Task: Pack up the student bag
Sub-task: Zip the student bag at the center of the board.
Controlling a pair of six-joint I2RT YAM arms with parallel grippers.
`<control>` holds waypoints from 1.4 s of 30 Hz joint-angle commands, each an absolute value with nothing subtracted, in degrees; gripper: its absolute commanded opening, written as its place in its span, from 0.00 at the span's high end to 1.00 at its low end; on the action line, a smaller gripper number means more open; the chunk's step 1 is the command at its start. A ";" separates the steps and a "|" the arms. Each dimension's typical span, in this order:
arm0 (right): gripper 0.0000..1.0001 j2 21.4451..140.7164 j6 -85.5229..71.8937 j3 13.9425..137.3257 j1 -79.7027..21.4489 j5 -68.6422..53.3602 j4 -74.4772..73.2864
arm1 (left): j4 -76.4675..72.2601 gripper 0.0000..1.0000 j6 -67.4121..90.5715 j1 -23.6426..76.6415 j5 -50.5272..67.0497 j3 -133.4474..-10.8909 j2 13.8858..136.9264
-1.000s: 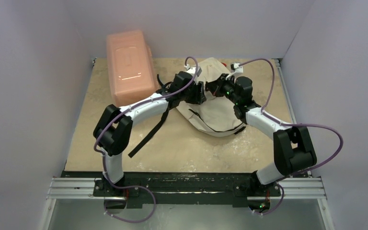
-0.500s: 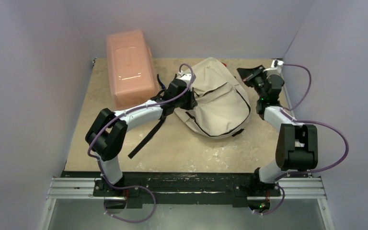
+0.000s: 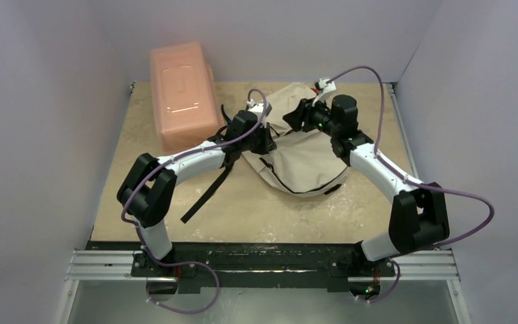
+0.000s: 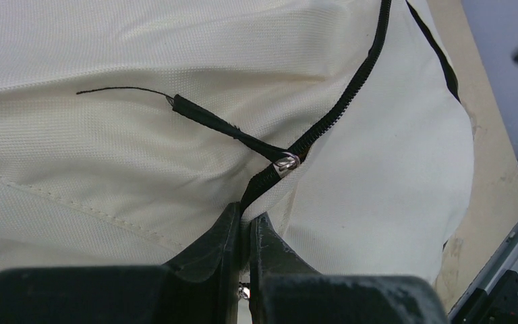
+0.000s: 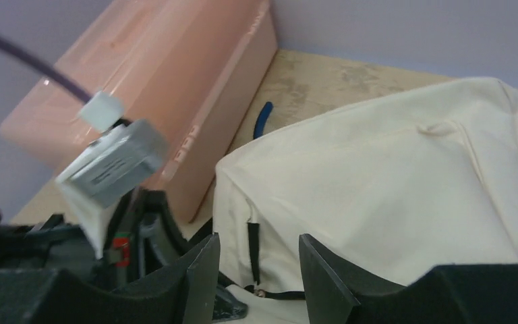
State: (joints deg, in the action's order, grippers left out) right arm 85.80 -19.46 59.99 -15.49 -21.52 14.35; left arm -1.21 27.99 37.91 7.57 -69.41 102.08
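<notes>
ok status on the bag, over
Left pincer shut on student bag at its zip line. Right pincer open, over the bag. Pink box off left, not in the way.

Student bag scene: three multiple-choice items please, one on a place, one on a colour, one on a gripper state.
1. In the top view, where does the pink box lie relative to the student bag?
A) on top of it
B) to its left
C) to its right

2. The bag's zipper is:
A) red
B) white
C) black

3. The right gripper is:
A) open, gripping nothing
B) shut on a strap
C) shut on the box

Answers:
1 B, the box sits left of the bag, by the back wall.
2 C, the left wrist view shows a black zipper on cream fabric.
3 A, its own wrist view shows its fingers standing apart with nothing clamped between them.
</notes>
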 commanded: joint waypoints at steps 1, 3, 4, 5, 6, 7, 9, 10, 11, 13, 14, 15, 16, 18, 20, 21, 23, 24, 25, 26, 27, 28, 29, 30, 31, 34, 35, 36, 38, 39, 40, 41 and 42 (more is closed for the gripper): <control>0.51 82.97 3.48 61.87 -19.49 -21.25 6.94 | -2.97 1.00 31.79 36.88 12.55 -67.87 101.14; 0.51 84.09 10.32 63.41 -20.93 -24.31 3.81 | -3.44 1.00 32.83 36.34 13.23 -67.79 101.21; 0.51 85.35 13.23 65.44 -21.38 -25.68 0.98 | -3.70 1.00 33.20 36.12 13.64 -67.69 101.24; 0.54 87.05 15.40 68.15 -21.92 -24.60 -3.24 | -4.23 1.00 33.55 35.85 14.03 -67.58 101.25; 0.57 88.74 16.36 71.09 -22.35 -22.73 -6.19 | -4.57 1.00 34.00 35.74 14.34 -67.55 101.29; 0.59 91.00 16.82 73.76 -22.49 -21.58 -8.98 | -4.96 1.00 34.33 35.61 14.61 -67.43 101.33; 0.60 92.55 17.05 76.42 -23.14 -20.87 -11.01 | -5.61 1.00 34.98 35.31 15.18 -67.33 101.50; 0.58 92.70 16.93 76.39 -23.67 -20.54 -10.81 | -5.93 1.00 35.34 35.33 15.53 -67.28 101.58; 0.57 92.72 16.61 76.16 -24.36 -19.91 -10.56 | -6.23 1.00 35.51 35.22 15.70 -67.26 101.60; 0.55 93.13 14.66 75.93 -25.24 -19.22 -9.77 | -6.51 1.00 35.83 35.13 15.89 -67.24 101.69; 0.55 93.61 13.42 75.94 -25.52 -19.12 -9.46 | -6.59 1.00 35.94 35.09 15.98 -67.12 101.69; 0.56 94.21 12.73 76.16 -25.89 -18.97 -9.57 | -6.61 1.00 36.01 34.96 16.06 -67.14 101.76; 0.57 94.68 12.36 76.27 -26.47 -18.54 -9.66 | -6.52 1.00 36.08 34.90 16.12 -67.15 101.78; 0.56 95.51 10.94 76.25 -27.42 -17.00 -9.09 | -6.56 1.00 36.18 34.93 16.24 -67.15 101.78; 0.57 96.21 9.29 76.73 -27.89 -15.48 -8.64 | -6.62 1.00 36.28 34.84 16.34 -67.07 101.78; 0.57 96.57 8.69 76.93 -28.28 -14.35 -8.35 | -6.64 1.00 36.37 34.89 16.42 -67.06 101.78; 0.57 97.49 8.09 77.60 -28.80 -11.48 -8.18 | -6.72 1.00 36.39 34.89 16.44 -67.06 101.78; 0.57 97.86 8.01 77.88 -29.03 -10.04 -8.29 | -6.68 1.00 36.39 34.89 16.44 -67.02 101.78; 0.57 98.10 8.00 78.14 -29.28 -8.41 -8.42 | -6.64 1.00 36.41 34.97 16.44 -66.98 101.78; 0.57 98.31 7.93 78.24 -29.47 -6.74 -8.39 | -6.67 1.00 36.51 34.91 16.44 -66.90 101.78; 0.57 98.47 8.02 78.20 -29.61 -5.58 -8.29 | -6.66 1.00 36.48 34.91 16.44 -66.84 101.78; 0.58 98.58 8.14 78.20 -29.76 -4.94 -8.20 | -6.61 1.00 36.48 34.91 16.44 -66.80 101.82; 0.59 98.84 8.36 78.13 -30.02 -4.20 -8.22 | -6.66 1.00 36.52 34.89 16.44 -66.80 101.86; 0.60 99.20 8.72 78.27 -30.35 -3.62 -8.58 | -6.60 1.00 36.62 34.89 16.51 -66.80 101.94; 0.62 99.68 9.25 78.46 -30.74 -2.68 -8.87 | -6.65 1.00 36.72 34.90 16.52 -66.80 102.01; 0.67 100.60 11.15 78.52 -33.21 2.40 -9.20 | -6.63 1.00 36.94 34.86 16.52 -66.96 102.21; 0.69 100.65 11.77 78.17 -34.21 4.31 -8.80 | -6.45 1.00 36.93 34.84 16.40 -67.04 102.22; 0.72 100.57 12.37 77.83 -35.04 5.76 -8.20 | -6.33 1.00 37.03 34.86 16.31 -67.06 102.28; 0.93 100.67 12.02 77.73 -35.93 6.21 -7.56 | -6.15 1.00 37.21 34.89 16.21 -67.17 102.43; 1.00 100.77 11.31 77.93 -36.07 5.96 -7.62 | -6.07 1.00 37.46 34.85 16.30 -67.19 102.52; 1.00 100.75 10.72 77.91 -36.21 5.80 -7.41 | -6.01 1.00 37.59 34.80 16.26 -67.22 102.56; 1.00 100.34 10.04 77.47 -36.24 6.00 -6.84 | -5.91 1.00 37.72 34.77 16.26 -67.23 102.59; 1.00 99.23 8.88 76.77 -36.23 7.30 -5.68 | -5.78 1.00 37.74 34.75 16.19 -67.17 102.65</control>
